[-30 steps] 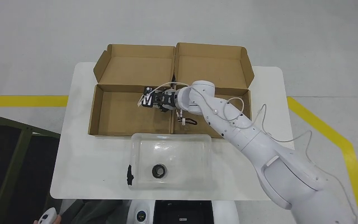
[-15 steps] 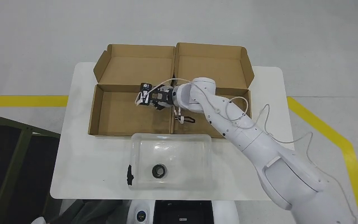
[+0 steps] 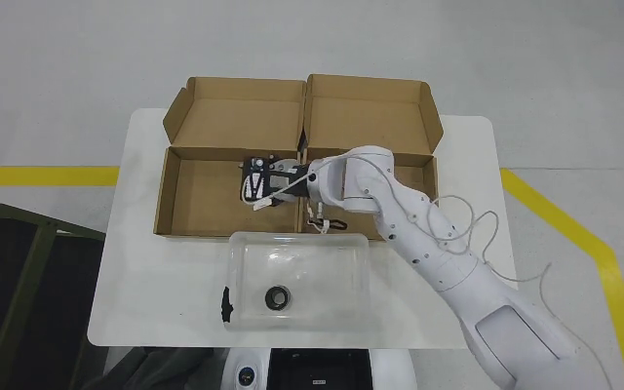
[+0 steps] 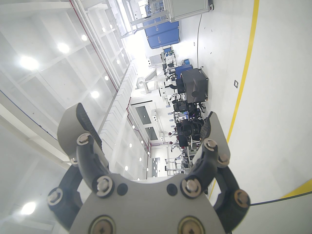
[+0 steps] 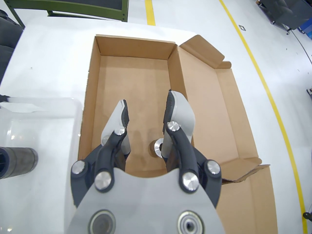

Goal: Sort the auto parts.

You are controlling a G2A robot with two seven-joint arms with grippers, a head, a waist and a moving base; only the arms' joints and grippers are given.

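My right gripper (image 3: 255, 185) (image 5: 146, 103) hangs open over the right end of the left cardboard box (image 3: 200, 200) (image 5: 136, 79). A small round silver part (image 5: 157, 148) lies on that box's floor, right beside one finger. In front of the boxes, the clear plastic bin (image 3: 302, 239) holds a dark ring-shaped sleeve (image 3: 278, 297) (image 5: 17, 163). A small black piece (image 3: 226, 304) sits at the bin's left edge. My left gripper (image 4: 146, 113) is open with nothing in it and points up into the room.
The right cardboard box (image 3: 421, 175) stands against the left one, and my right arm crosses over it. Both lids (image 3: 366, 117) lie folded back. White table (image 3: 136, 273) shows around the boxes and bin.
My right gripper has shifted a little toward the near side of the left box and the wrist has turned. It stays open.
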